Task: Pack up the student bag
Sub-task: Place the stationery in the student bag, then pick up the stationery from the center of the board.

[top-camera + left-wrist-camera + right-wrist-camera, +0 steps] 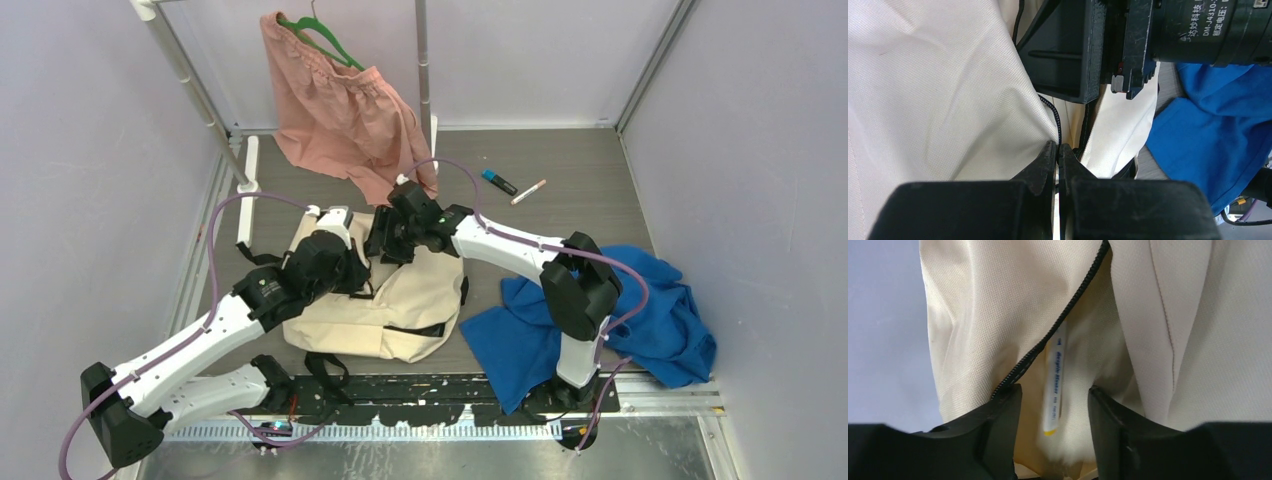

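Note:
The cream student bag [400, 300] lies on the table between the arms. My left gripper [1058, 150] is shut on the bag's cream fabric [948, 100] at the black zipper edge [1057, 120], holding the opening. My right gripper [1054, 395] is open at the bag's opening. Between its fingers a white marker with a yellow end [1055, 385] lies loose inside the bag next to the zipper [1048, 335]. In the top view both grippers, the left [350, 265] and the right [385, 235], meet at the bag's top end.
A pink garment on a green hanger [340, 110] hangs from the rack at the back. A blue cloth [600, 310] lies to the right of the bag. A blue-capped marker [498, 181] and a pink-tipped pen [528, 192] lie on the table at the back right.

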